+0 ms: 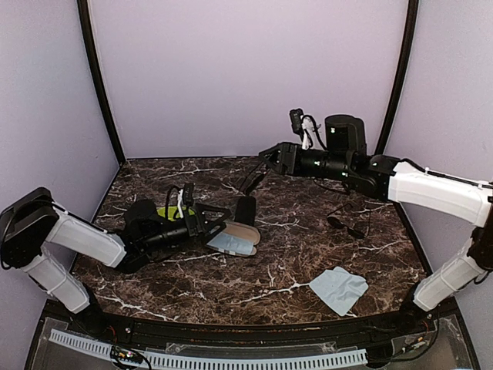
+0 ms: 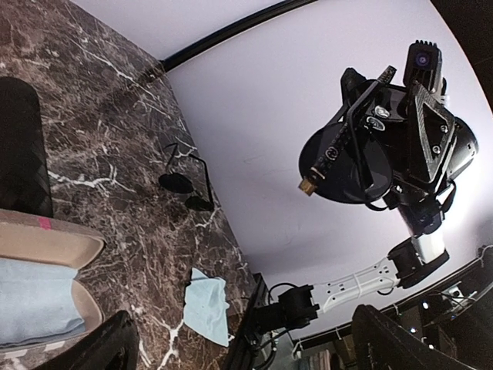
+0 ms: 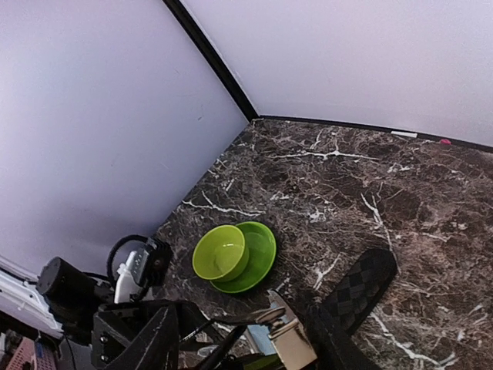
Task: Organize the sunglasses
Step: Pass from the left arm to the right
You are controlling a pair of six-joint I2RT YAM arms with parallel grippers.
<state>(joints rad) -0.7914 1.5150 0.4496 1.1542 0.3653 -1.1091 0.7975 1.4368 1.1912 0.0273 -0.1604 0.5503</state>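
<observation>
Sunglasses hang pinched in your raised right hand, likely bound for the open case; left hand gapes empty beside it.

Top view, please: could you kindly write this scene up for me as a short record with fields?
left hand: open, low, at the open case
right hand: raised above the table, gripping the held sunglasses
held sunglasses: thin wire frame dangling below the right hand
loose sunglasses: lying on the marble, untouched
open case: tan lining, folded cloth inside
closed case: just behind the open case
loose cloth: near front edge
green bowl: behind left arm
</observation>
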